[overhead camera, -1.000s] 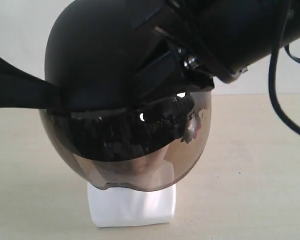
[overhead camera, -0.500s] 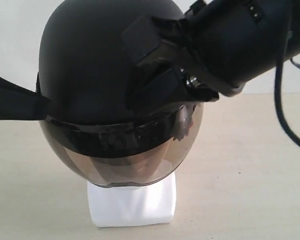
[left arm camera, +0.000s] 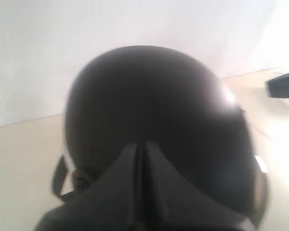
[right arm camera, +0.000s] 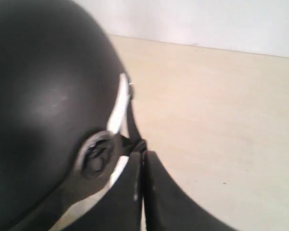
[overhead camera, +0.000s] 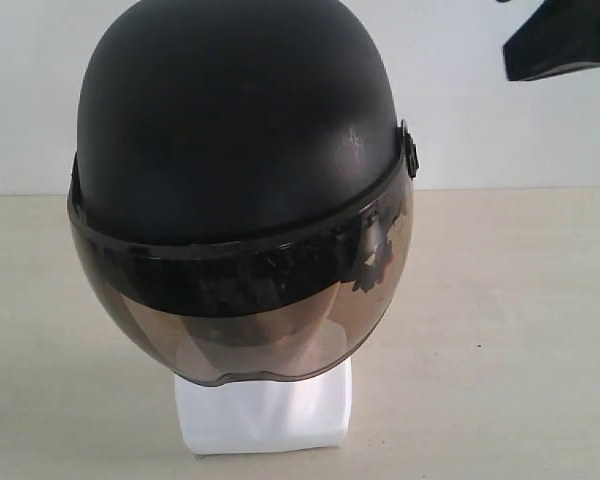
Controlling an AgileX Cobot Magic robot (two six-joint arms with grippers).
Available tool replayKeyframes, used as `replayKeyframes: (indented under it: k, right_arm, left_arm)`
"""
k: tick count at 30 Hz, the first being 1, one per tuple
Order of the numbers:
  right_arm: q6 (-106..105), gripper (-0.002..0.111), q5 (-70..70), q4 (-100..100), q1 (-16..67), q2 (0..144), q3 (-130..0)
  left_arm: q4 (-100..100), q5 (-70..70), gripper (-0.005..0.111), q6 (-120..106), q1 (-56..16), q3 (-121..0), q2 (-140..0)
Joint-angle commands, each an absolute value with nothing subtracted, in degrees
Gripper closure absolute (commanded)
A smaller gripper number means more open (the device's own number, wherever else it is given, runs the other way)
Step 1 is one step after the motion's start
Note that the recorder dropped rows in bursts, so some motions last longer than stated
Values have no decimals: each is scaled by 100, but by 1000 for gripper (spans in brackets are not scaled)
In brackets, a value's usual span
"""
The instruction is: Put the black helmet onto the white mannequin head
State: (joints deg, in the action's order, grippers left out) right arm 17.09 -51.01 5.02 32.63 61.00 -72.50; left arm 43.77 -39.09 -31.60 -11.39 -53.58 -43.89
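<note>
The left hand (left arm camera: 140, 154) is seen with its fingers pressed together and nothing held between them. The shell of the black helmet (left arm camera: 144, 96) lies just beyond its tips. The right hand (right arm camera: 143, 161) is also closed and empty, and in the exterior view it is found up at the corner, apart from the helmet.

The helmet is seated over the white mannequin head (overhead camera: 265, 410). Only the neck and base of the head are shown plainly below the tinted visor (overhead camera: 250, 320), through which a pale face is faintly made out. The base is stood on the beige surface (overhead camera: 510, 330).

The placing is judged nearly done; the helmet is still to be adjusted by the hands. One helmet, one mannequin head and two hands are counted.
</note>
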Motion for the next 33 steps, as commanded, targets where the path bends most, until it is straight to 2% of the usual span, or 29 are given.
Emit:
replayKeyframes:
  k: [1, 2, 4, 12, 23, 33]
  right_arm:
    - [1489, 109, -5115, 329, 2482, 6232, -7249]
    - [1027, 109, -5150, -307, 2121, 6510, -7249]
    - [388, 109, -4905, -1235, 1900, 6906, -7249]
    - [0, 109, -4839, -2365, 2154, 7185, -7249]
    - [-51, 109, -4668, -2448, 2297, 7383, -7249]
    - [-158, 109, -4501, -2561, 2297, 7662, -7249]
  left_arm:
    - [2383, -3578, 102, -1810, -1189, -5343, -4680]
    - [2300, -3578, 102, -1758, -1189, -5343, -4929]
    - [2329, -3477, 102, -1758, -1189, -5343, -5431]
    - [2343, -3388, 102, -1956, -1189, -5343, -6367]
    - [4909, -3744, 102, -3717, -1189, -5343, -6366]
    - [5261, -4048, 102, -3724, -1189, -5343, -6366]
